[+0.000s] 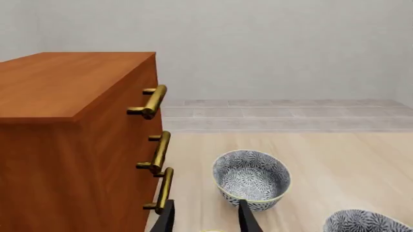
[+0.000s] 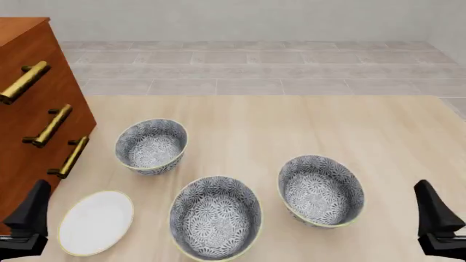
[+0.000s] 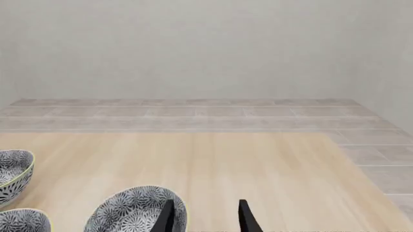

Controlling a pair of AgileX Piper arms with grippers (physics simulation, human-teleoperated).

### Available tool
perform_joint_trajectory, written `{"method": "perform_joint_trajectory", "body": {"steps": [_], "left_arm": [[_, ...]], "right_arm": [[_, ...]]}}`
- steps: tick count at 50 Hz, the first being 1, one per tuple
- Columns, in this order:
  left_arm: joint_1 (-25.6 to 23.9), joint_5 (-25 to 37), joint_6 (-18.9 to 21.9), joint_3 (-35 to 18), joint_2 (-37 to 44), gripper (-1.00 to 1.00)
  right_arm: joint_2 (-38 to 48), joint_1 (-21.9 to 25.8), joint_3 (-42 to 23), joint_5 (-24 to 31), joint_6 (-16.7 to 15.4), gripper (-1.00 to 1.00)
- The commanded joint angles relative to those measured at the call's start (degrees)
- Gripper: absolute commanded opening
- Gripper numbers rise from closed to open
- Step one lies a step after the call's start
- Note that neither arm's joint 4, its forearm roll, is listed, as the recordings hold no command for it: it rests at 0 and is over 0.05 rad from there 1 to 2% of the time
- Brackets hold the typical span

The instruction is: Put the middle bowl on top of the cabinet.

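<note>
The left black claw (image 2: 25,221) and the right black claw (image 2: 437,224) are held open, both empty. The middle grey-patterned, yellow-rimmed bowl (image 2: 215,216) is seen at the near table edge. The reddish-brown wooden cabinet (image 2: 29,117) stands at the left edge. Nothing is grasped yet; a reach to the bowl rim is probably needed next.

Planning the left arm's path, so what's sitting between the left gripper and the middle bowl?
In the front view, the white plate lies between the left gripper and the middle bowl.

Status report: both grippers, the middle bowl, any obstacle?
Left gripper and right gripper open, empty. Middle bowl on table, untouched. Cabinet top bare. White plate beside bowl.
</note>
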Motion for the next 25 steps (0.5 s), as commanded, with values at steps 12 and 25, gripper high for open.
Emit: {"method": "perform_joint_trajectory", "body": {"steps": [12,25], "left_arm": [[-1.4,0.6,0.3,-0.1,0.0,1.0],[-2.4,0.5,0.9,-0.2,0.9,1.0]], "right_arm": [[0.2,-0.2,-0.1,0.4,0.6,1.0],[0.5,-0.3,-0.1,0.2,0.9,1.0]]}}
